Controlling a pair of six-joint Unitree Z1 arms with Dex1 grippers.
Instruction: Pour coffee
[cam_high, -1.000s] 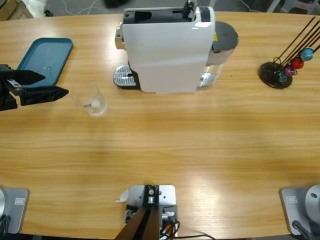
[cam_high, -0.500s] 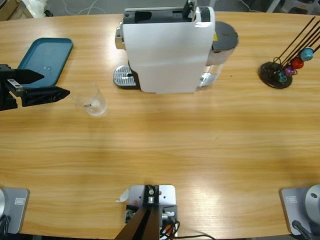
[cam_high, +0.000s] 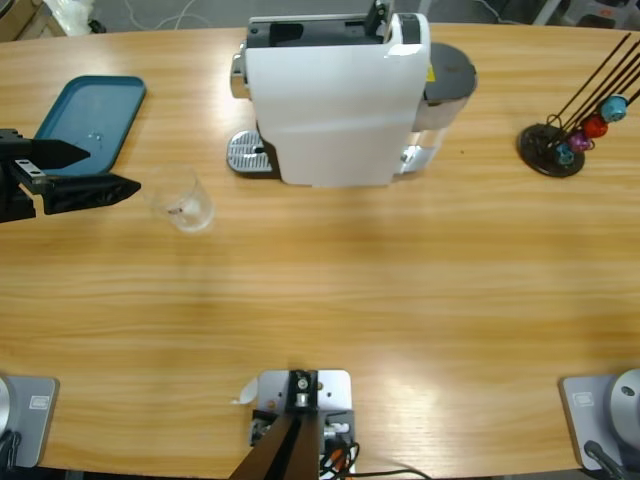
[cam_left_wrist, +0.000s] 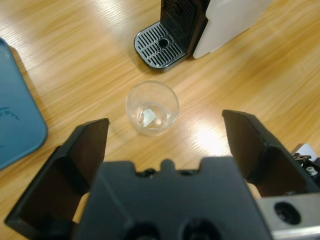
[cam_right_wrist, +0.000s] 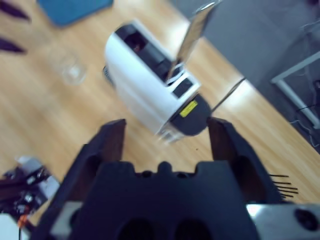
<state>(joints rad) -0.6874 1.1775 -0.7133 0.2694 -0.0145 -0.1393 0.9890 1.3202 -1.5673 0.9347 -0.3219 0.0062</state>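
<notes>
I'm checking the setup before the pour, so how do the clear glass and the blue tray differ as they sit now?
The glass is clear, round and upright, while the tray is opaque blue, flat and roughly rectangular. The glass is far smaller than the tray. The glass lies just ahead of the open left end effector, between its jaw tips; the tray lies off to one side of it. Both rest on the wooden table, and neither holds coffee.

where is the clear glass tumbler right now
In the high view the clear glass tumbler stands on the wooden table's left part, just ahead of the left end effector, between the teal tray and the white coffee machine's drip grate.
</notes>
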